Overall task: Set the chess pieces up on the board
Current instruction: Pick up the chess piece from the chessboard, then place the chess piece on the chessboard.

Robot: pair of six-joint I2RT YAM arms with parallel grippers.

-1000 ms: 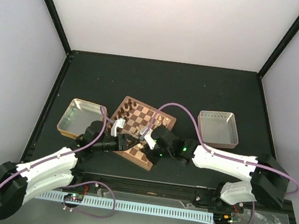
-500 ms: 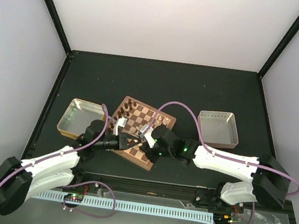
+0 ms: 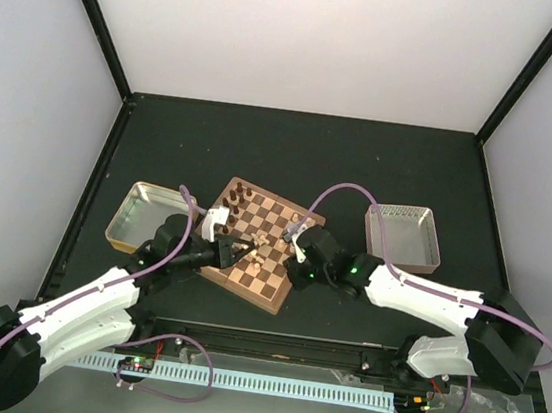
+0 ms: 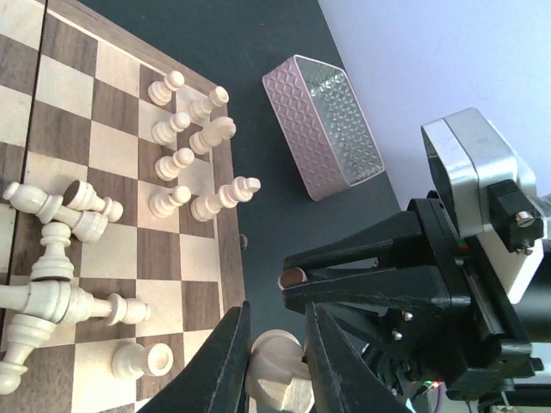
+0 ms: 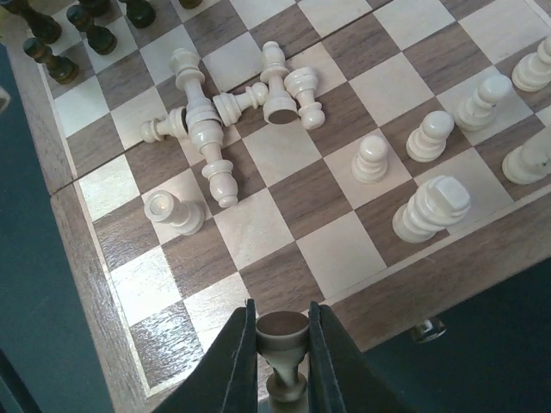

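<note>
left claw (image 4: 277,361) pinched a cream chessman (image 4: 277,389) above the board (image 4: 232,267). right claw (image 5: 282,344) pinched a second cream chessman (image 5: 282,327) over the board's edge. hazards noted: the claws hung near each other and could clash; a low descent could scatter the toppled heap (image 5: 215,129) or fell the standing men (image 5: 430,206).

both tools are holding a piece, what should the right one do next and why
Probably lower the right tool and stand its piece on the bare edge square by it: the tool is shut on the piece over the board's rim row, where other cream pieces already stand.
</note>
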